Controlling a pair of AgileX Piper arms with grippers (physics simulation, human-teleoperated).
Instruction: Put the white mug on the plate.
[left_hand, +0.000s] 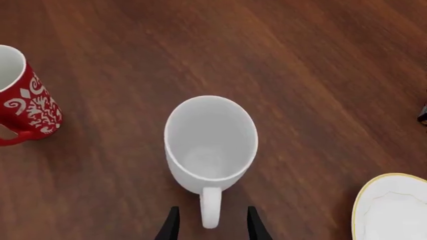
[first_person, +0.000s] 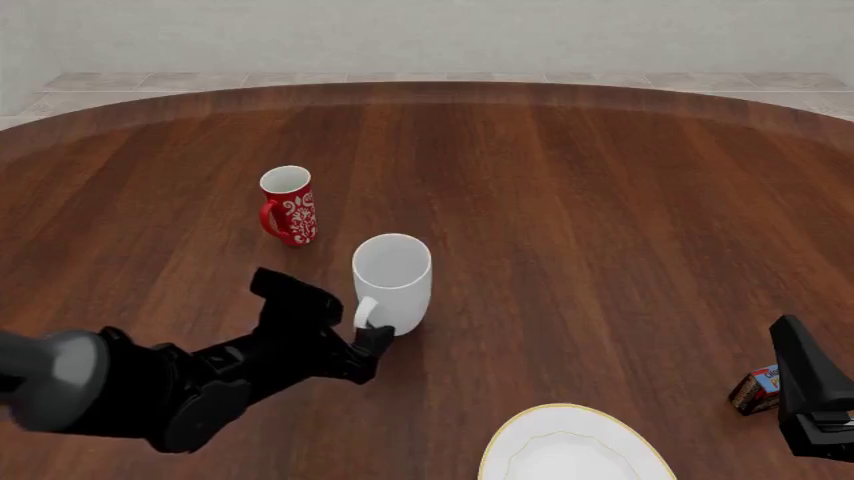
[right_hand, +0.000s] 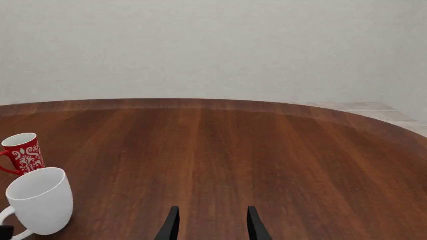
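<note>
The plate (first_person: 577, 452) lies at the near edge of the brown wooden surface (first_person: 601, 200), round and white with a thin gold rim. It has nothing on it. A small dark box with red and blue on it sits near it, off to the right, just beside the right arm.

The right pincer (right_hand: 211, 222) hangs in the air with its two black fingers apart. It holds nothing.

A little farther in, the left arm reaches over from the left. The left pincer (left_hand: 211, 225) is open too. Its two fingers (left_hand: 171, 227) stand one on each side of the loop handle of the white mug (first_person: 391, 282), with a small gap on both sides, so they do not squeeze it.

The white mug stands upright on the surface, well apart from the plate. Its handle points back at the left arm. It looks empty inside.

Farther back and a bit to the left stands the red mug (first_person: 290, 206), smaller, with a white flower pattern. It is upright and near the white mug but not touching it.
</note>
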